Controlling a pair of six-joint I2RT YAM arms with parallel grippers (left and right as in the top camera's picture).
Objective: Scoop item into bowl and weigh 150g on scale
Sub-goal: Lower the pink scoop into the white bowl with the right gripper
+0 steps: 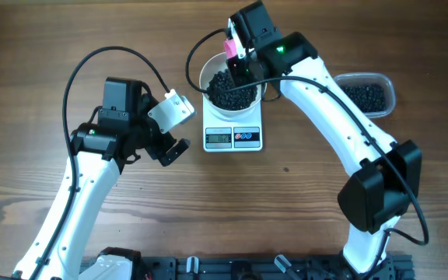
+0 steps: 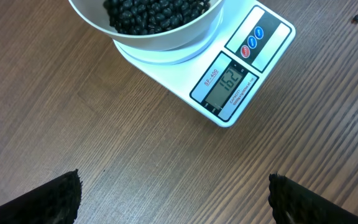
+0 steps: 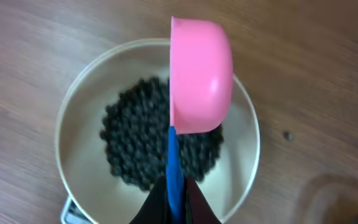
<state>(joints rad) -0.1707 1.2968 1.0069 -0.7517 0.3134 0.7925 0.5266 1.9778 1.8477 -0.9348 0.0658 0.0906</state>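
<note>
The white bowl (image 1: 232,85) sits on the white scale (image 1: 233,137) at the middle of the table, holding a pile of black beans (image 1: 232,92). My right gripper (image 1: 238,61) hovers over the bowl's far side, shut on the blue handle of a pink scoop (image 3: 199,74) that is turned on its side above the beans (image 3: 148,134). In the left wrist view the scale (image 2: 229,68) shows its lit display and three round buttons under the bowl (image 2: 160,31). My left gripper (image 1: 174,151) rests open just left of the scale, with only bare wood between its fingers (image 2: 55,199).
A clear plastic tub (image 1: 369,95) with more black beans stands to the right of the scale, behind the right arm. One stray bean (image 1: 285,169) lies on the wood in front of the scale. Both arm bases stand at the near table edge.
</note>
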